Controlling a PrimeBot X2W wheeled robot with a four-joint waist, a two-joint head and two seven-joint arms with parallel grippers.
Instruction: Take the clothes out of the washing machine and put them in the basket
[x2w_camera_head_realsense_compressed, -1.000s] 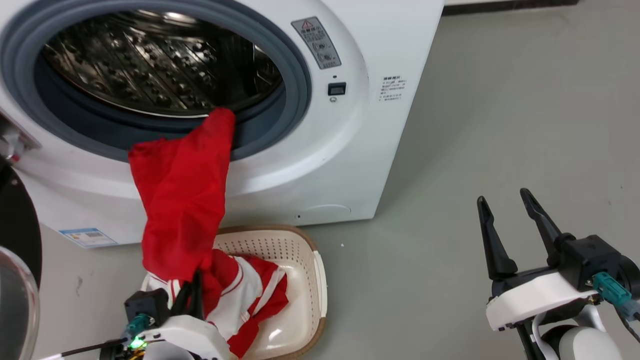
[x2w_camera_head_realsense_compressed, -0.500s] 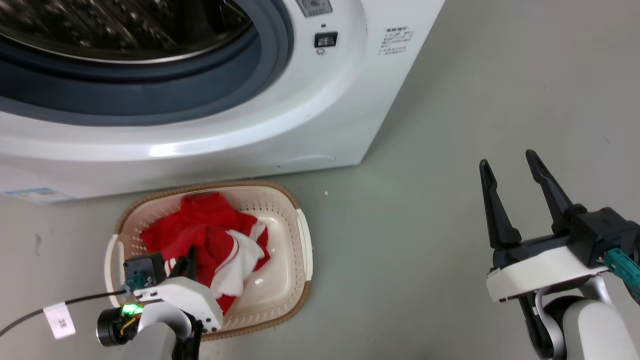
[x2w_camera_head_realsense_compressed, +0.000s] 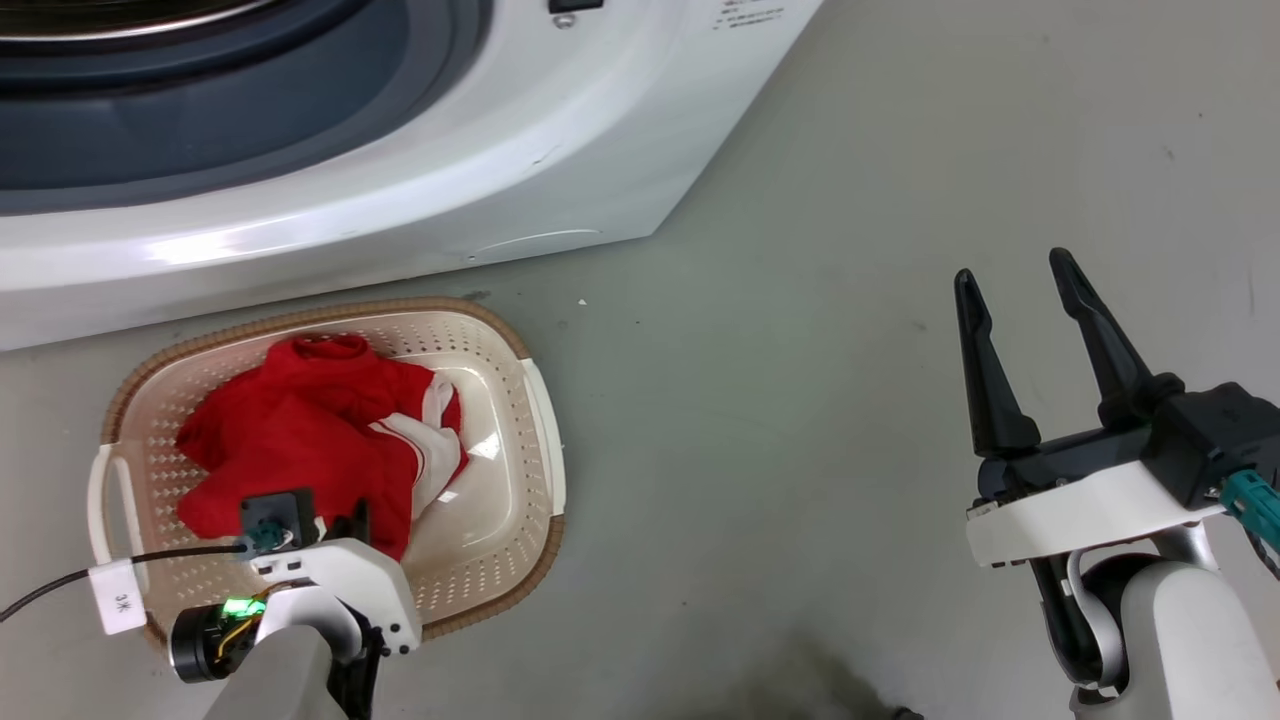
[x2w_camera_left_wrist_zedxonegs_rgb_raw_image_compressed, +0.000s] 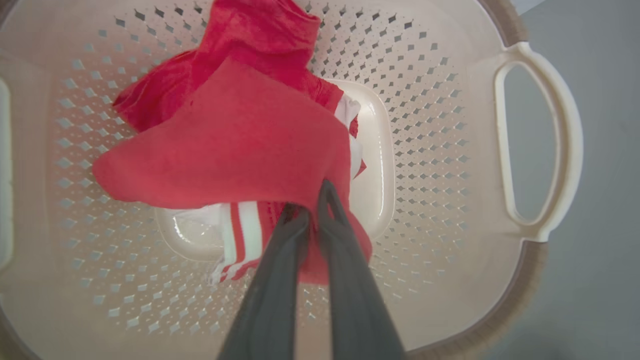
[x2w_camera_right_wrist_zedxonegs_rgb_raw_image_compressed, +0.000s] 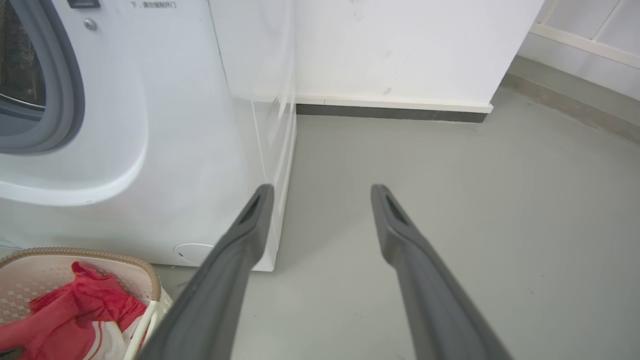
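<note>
Clothes (x2w_camera_head_realsense_compressed: 300, 440) lie bunched in the basket (x2w_camera_head_realsense_compressed: 500, 520), a red heap with white stripes and trim at its 3 o'clock edge in the head view. The basket stands on the floor (x2w_camera_head_realsense_compressed: 800, 400) at 8 o'clock in that view. Its far rim is just beside the foot of the washer (x2w_camera_head_realsense_compressed: 400, 200), which spans 10 to 12 o'clock with its grey porthole rim (x2w_camera_head_realsense_compressed: 200, 140) at 11. The heap covers the 9 o'clock side of the basket, and the glossy bottom shows toward 3 o'clock.

The left claw (x2w_camera_left_wrist_zedxonegs_rgb_raw_image_compressed: 312, 200) reaches into the basket from 6 o'clock. In the left wrist view its two dark fingers stand nearly together, pinched on a fold of the red fabric. The fold drapes over their tips and spreads toward 10 o'clock. A white piece with red stripes lies under the fold at 7 o'clock of the tips. A basket handle (x2w_camera_left_wrist_zedxonegs_rgb_raw_image_compressed: 570, 145) shows at 3 o'clock.

The right claw (x2w_camera_head_realsense_compressed: 1012, 268) hangs above the floor at 4 o'clock in the head view, well apart from basket and washer. Its fingers are spread wide and point toward 12 o'clock. In the right wrist view the washer stands at 10 o'clock, the basket with the clothes at 8 o'clock, and a white wall (x2w_camera_right_wrist_zedxonegs_rgb_raw_image_compressed: 400, 50) with a dark baseboard (x2w_camera_right_wrist_zedxonegs_rgb_raw_image_compressed: 390, 114) at 12 o'clock.

A black cable with a white tag (x2w_camera_head_realsense_compressed: 117, 597) runs from the left wrist toward 9 o'clock, beside a green light (x2w_camera_head_realsense_compressed: 238, 606).
</note>
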